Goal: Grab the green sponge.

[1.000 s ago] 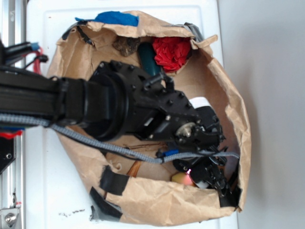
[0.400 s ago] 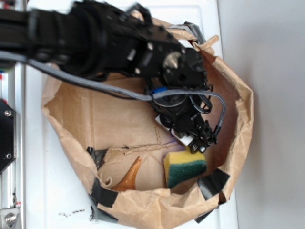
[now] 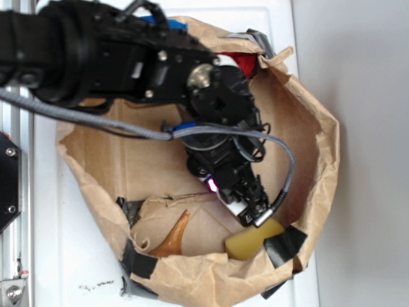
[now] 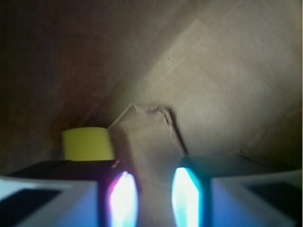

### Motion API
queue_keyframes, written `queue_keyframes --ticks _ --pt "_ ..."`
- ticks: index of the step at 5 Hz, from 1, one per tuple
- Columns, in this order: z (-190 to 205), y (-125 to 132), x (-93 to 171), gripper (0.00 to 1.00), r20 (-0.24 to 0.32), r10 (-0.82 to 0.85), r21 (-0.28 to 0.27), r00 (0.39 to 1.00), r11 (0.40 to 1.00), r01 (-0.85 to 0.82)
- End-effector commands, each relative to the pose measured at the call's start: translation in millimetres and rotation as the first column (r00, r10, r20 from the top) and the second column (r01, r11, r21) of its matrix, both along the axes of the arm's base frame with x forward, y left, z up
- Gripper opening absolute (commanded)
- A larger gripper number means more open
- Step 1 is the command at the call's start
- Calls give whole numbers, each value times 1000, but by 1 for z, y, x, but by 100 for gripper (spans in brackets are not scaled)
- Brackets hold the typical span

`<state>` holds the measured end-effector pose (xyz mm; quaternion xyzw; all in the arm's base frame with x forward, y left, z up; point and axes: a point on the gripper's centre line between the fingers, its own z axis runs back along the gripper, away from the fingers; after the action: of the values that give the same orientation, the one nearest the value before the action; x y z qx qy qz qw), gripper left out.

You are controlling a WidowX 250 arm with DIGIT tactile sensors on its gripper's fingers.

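Gripper (image 3: 250,214) is hanging with jaws slightly parted, holding nothing, just beside the green sponge (image 3: 254,238) inside the paper bag (image 3: 211,275).

green sponge (image 3: 255,238) | pale yellow foam block, rounded edges | lies flat, lower right of exterior frame | partly hidden

Everything's sitting on a white tabletop (image 3: 83,268) that's catching bright, even light. A plain pale grey surface (image 3: 364,96) is running down the right side. On the far left, a silvery metal rail (image 3: 14,192) is running along the table edge.
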<state>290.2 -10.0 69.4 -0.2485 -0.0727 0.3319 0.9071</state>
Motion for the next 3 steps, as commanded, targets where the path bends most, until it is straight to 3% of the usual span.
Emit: queue_keyframes --ticks 1,3 --pt "10 -24 2 100 49 -73 3 996 997 73" --pt "6 -42 14 100 52 -47 -2 998 999 47"
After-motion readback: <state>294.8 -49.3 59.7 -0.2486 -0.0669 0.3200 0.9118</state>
